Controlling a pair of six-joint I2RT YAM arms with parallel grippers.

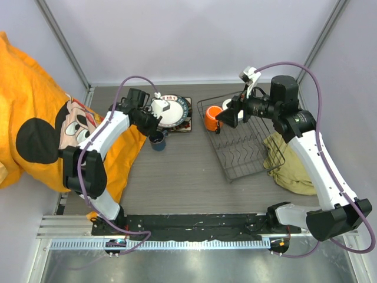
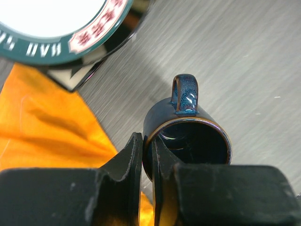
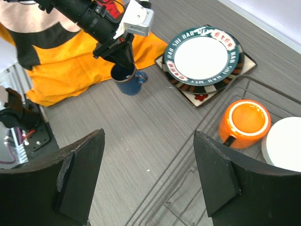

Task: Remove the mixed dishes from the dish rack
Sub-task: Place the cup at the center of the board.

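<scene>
The wall of the small dark-blue cup [image 2: 193,136] is pinched by the left claw [image 2: 146,146], one finger inside the rim and one outside; the handle points away from it. The right claw [image 3: 149,136] is held spread above the dish rack [image 3: 188,197], with the orange mug [image 3: 244,122] and white bowl [image 3: 284,143] seen ahead to its right.

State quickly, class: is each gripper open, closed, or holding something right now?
Left gripper: closed on the blue cup, pinching its rim.
Right gripper: open, holding nothing.
</scene>
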